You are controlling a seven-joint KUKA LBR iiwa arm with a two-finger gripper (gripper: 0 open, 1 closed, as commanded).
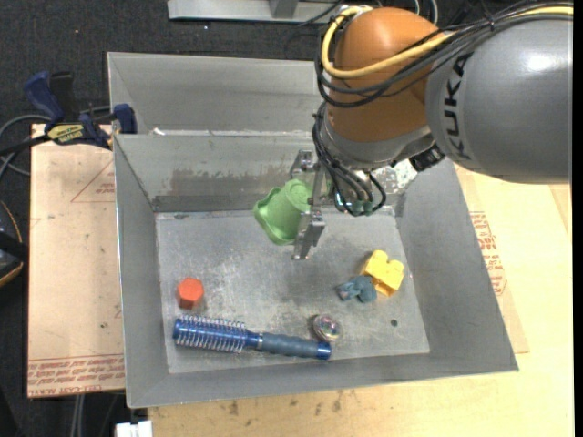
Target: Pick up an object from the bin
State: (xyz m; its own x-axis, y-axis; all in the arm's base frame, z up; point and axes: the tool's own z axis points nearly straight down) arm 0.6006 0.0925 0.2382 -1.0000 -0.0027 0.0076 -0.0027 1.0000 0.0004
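Grey metal bin (137, 244) holds a blue hairbrush (250, 339) at 6 o'clock. Near centre, towards 12, a tilted green plastic cup (281, 213) sits against the gripper (306, 233); whether that is clamped on it I cannot tell. A yellow block (384, 271) lies at 4, an orange cube (189, 290) at 8. A shallow hold on the thin rim could let the cup pivot and drop

Blue hairbrush (246, 338), orange block (189, 291), yellow block (384, 272)
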